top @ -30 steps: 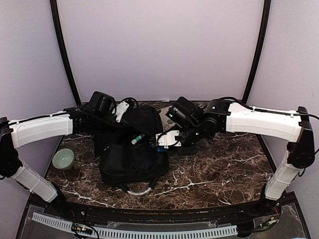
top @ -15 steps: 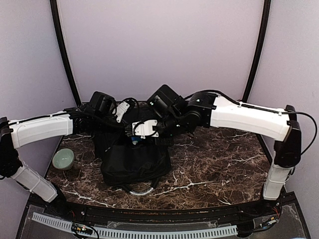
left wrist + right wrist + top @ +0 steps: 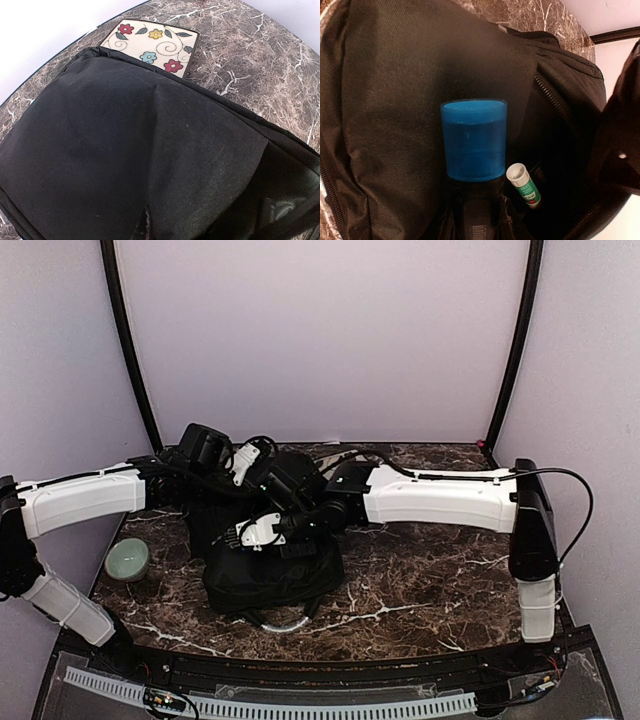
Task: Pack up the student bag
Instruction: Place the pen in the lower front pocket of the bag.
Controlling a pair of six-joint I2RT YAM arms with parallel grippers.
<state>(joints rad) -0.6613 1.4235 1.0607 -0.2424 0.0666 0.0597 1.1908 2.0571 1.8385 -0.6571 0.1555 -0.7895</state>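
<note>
The left gripper (image 3: 238, 466) pinches the student bag (image 3: 270, 575) by its far rim so the right gripper (image 3: 250, 533), clasping a blue cylinder (image 3: 474, 140), can drop it inside.

Probably a robotics lab booth: plain lilac walls (image 3: 320, 340), black frame poles (image 3: 125, 350), marbled table (image 3: 430, 570), mounted arms (image 3: 440, 498).

The large black soft fabric backpack (image 3: 265, 565) lies on the brown marble worktop (image 3: 430, 570), in its left half. To the backpack's left, apart from it, sits a small pale green round bowl (image 3: 127, 559). Just behind the backpack's far edge, a square flower-patterned tile (image 3: 152, 45) lies flat on the worktop. The right gripper (image 3: 258, 533) holds a blue translucent plastic cup (image 3: 473, 140) over the backpack's open mouth. A small white-capped green tube (image 3: 523, 185) lies inside, just beside the cup.
</note>
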